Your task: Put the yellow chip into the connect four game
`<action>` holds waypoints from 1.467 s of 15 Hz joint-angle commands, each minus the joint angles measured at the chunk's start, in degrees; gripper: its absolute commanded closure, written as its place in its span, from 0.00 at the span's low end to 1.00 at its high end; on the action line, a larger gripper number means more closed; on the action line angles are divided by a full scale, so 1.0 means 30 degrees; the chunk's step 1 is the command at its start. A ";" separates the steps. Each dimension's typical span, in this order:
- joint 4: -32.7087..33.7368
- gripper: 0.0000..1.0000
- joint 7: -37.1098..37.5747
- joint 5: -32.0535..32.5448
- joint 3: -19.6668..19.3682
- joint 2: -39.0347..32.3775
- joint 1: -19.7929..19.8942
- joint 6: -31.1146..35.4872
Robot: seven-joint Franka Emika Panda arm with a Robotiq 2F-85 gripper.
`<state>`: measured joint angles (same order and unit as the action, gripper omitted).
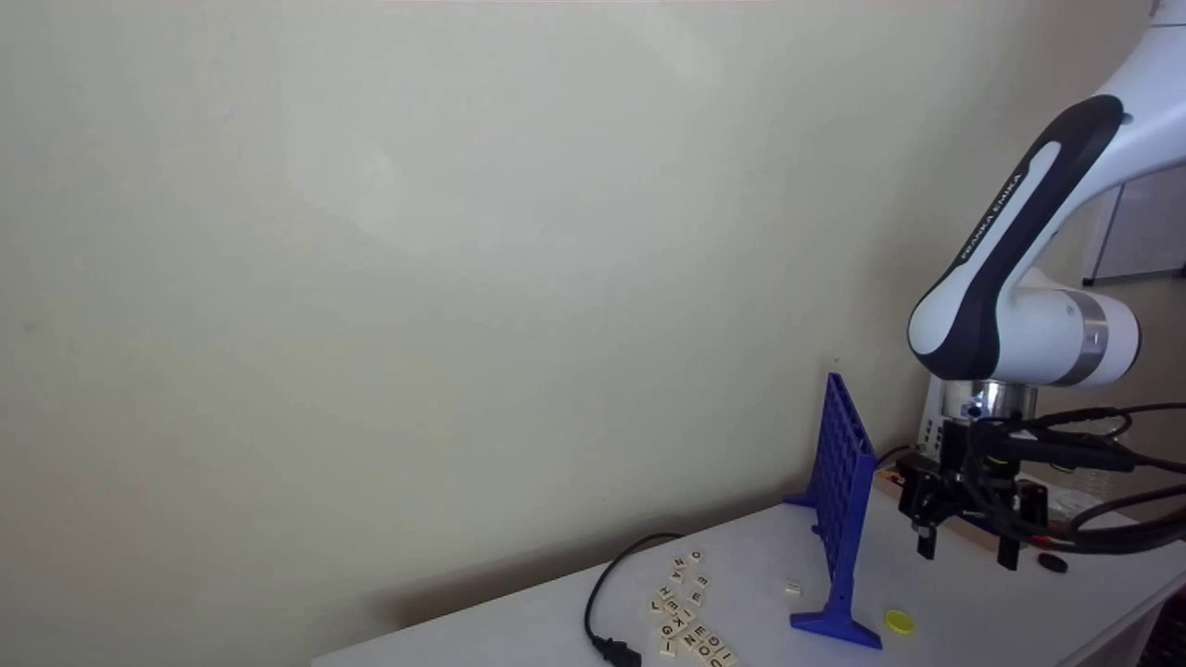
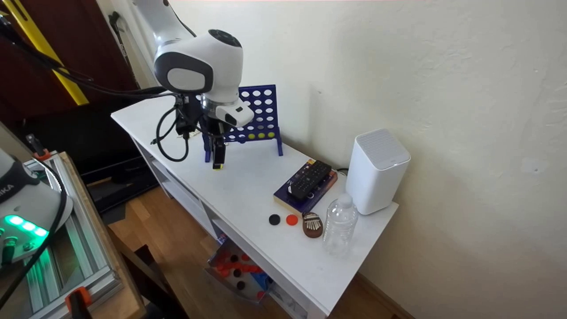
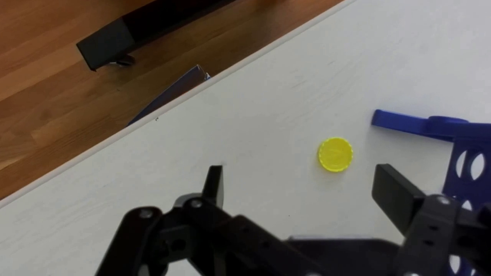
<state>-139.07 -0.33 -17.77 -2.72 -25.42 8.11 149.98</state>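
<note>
A yellow chip (image 3: pixel 335 154) lies on a white table (image 3: pixel 261 119) near a foot (image 3: pixel 406 124) of the blue connect four game (image 1: pixel 843 482), while the gripper (image 3: pixel 298 180) hangs above the table, fingers (image 3: pixel 395 195) spread and empty, so grasping, lifting and slotting apparently remain.

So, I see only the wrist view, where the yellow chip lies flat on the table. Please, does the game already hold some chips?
Observer: Yes, an exterior view shows three yellow chips in the bottom row of the game.
Operator: And on the table, is there any other loose disc?
Observer: Yes, a black disc and a red disc, close to each other.
Operator: Thank you. What is on the other side of the game from the gripper?
Observer: Letter tiles lie scattered there.
</note>
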 commanded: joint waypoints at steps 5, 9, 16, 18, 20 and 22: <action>0.1409 0.00 -0.0348 0.0286 0.0890 -0.2488 0.0191 0.1369; 0.1963 0.00 -0.0275 0.0357 0.1288 -0.3406 0.0061 0.1663; 0.2908 0.00 -0.0303 0.0430 0.1689 -0.4528 0.0099 0.1664; 0.3168 0.00 -0.0344 0.0445 0.1758 -0.4781 0.0128 0.1598; 0.3388 0.00 -0.0350 0.0499 0.1771 -0.4989 0.0082 0.1540; 0.3572 0.00 -0.0402 0.0516 0.1823 -0.5174 0.0088 0.1518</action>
<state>-130.04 -1.30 -17.55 2.23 -39.24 8.04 154.40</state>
